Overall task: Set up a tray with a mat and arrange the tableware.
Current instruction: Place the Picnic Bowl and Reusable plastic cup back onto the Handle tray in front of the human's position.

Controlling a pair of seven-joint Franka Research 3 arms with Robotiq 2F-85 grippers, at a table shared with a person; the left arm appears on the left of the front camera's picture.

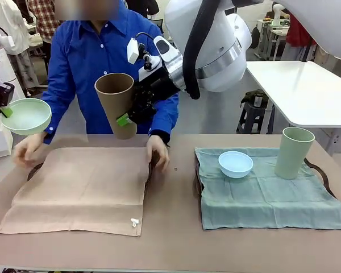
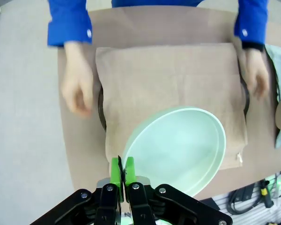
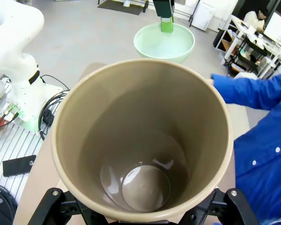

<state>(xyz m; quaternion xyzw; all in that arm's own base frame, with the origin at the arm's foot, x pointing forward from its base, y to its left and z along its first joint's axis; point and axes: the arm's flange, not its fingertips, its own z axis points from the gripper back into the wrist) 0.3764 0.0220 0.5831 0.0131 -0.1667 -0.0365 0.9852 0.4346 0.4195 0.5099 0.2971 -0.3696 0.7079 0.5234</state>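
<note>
Nearest camera: tan mat (image 1: 82, 190) spread flat on table (image 1: 170, 250), near corners hanging loose, small white tag at near right corner. Dark tray rim (image 1: 33, 170) peeking out under mat's left edge, so mat apparently draped over a tray; tray mostly hidden, hard to confirm shape. Person's hands (image 1: 28, 151) just off mat's left and right sides, near tray handles.

Right side of table: second setup looks done. Green mat (image 1: 267, 196) over tray with handle showing (image 1: 324, 173), light blue bowl (image 1: 235, 164) and pale green tumbler (image 1: 294, 152) standing upright on it, well apart.

Left end effector (image 2: 122, 176): fingers pressed together, pinching rim of mint green bowl (image 1: 25, 115). Bowl held in air, slightly tilted, above left edge of tan mat; kept clear, probably waiting for hands to leave.

Right end effector (image 1: 128, 116): fingers spread wide around brown tumbler (image 1: 116, 104), gripping its lower body; green pad visible against side. Tumbler held aloft, tilted, mouth toward camera, above far edge of tan mat, in front of person's blue shirt. Empty inside in right wrist view.

Judgement: both items staged for placing on tan mat; neither set down yet.
</note>
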